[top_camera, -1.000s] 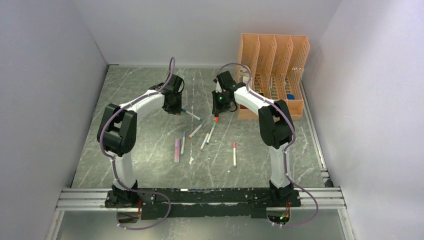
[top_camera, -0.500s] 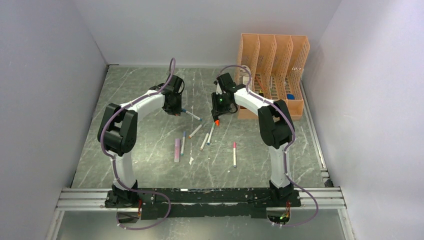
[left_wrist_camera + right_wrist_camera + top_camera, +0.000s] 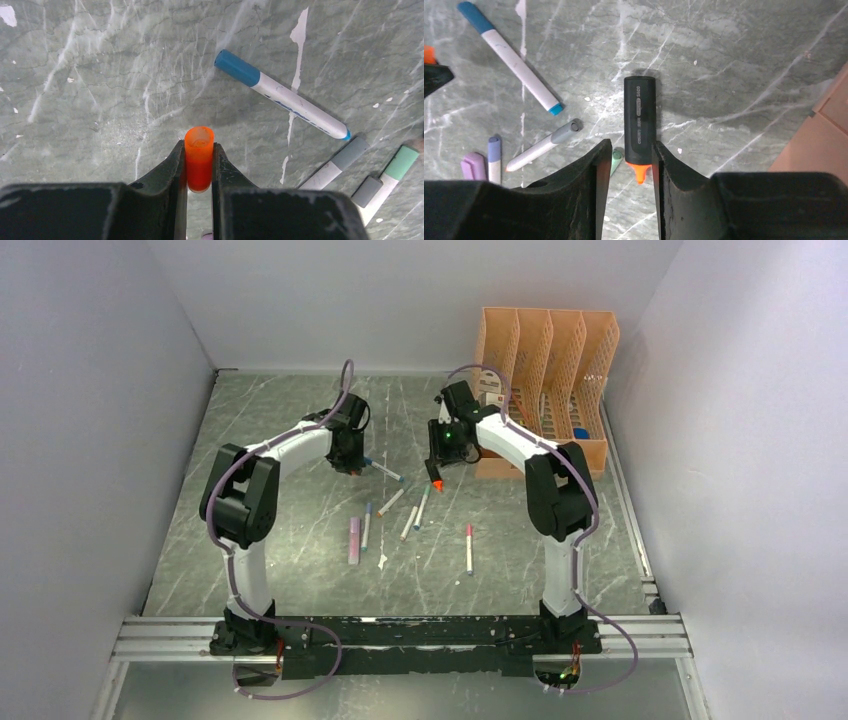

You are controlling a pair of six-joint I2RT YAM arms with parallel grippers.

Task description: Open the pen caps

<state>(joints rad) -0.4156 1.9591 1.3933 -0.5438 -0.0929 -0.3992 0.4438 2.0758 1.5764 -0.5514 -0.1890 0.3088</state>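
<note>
Steeply angled down, left fingers (image 3: 173,170) pinch orange cap (image 3: 199,157) — right fingers (image 3: 597,175), parted, straddle marker (image 3: 639,120).

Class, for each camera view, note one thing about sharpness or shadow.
Top external: even light, pens tiny, detail lost. Left wrist: orange cap sharp, soft shadow beside the blue-capped pen. Right wrist: black marker sharp, softly shadowed; orange rack looks blurred.

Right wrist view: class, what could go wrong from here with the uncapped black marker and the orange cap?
1. The thick black marker sits between the right hand's parted fingers with a gap on one side; it may roll away, and its bare orange tip could smear the grey marbled table.
2. The left hand pinches the small orange plastic cap between narrow fingertips; it might slip out.
</note>
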